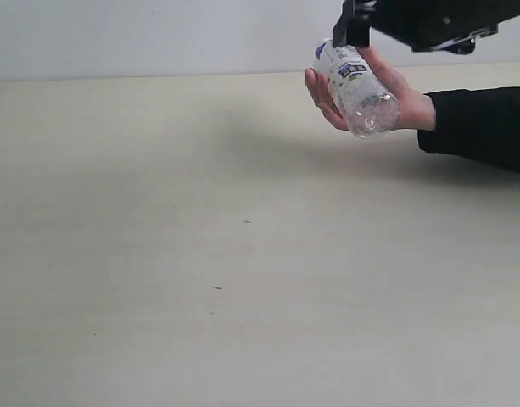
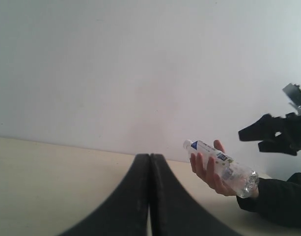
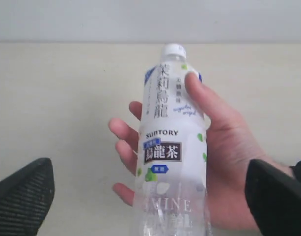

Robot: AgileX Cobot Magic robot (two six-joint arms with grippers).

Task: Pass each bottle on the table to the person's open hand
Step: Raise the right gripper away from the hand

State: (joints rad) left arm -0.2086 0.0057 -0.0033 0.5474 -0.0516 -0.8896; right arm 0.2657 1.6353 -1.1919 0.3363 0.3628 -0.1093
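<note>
Right gripper (image 3: 149,166) stood spread wide, clasping nothing, with one finger out to each side of the white-labelled bottle (image 3: 172,157) and neither appearing to touch it in the right wrist view. The bottle lay just below and ahead of that gripper, between the lines of its fingers, with the white cap pointing away from the wrist. It rested tilted across the person's open hand (image 3: 224,162), thumb laid over the label and fingers curled beneath. By my reading the hand bore the full weight, and that would explain why the jaws were parted. The hand was held up off the table (image 1: 200,254), directly under the gripper. That seemed sensible for a handover, since the bottle had nowhere to drop. Left gripper (image 2: 150,167) was clenched tight, fingers pressed flat together and empty, well apart from the exchange; bottle and hand sat far ahead of it and off to one side. It likely had no part in this pass. No other bottles showed near either gripper in these views, so whether more remained could not be told. This bottle's handover looked not yet done, with the right gripper's grasp still to come.
</note>
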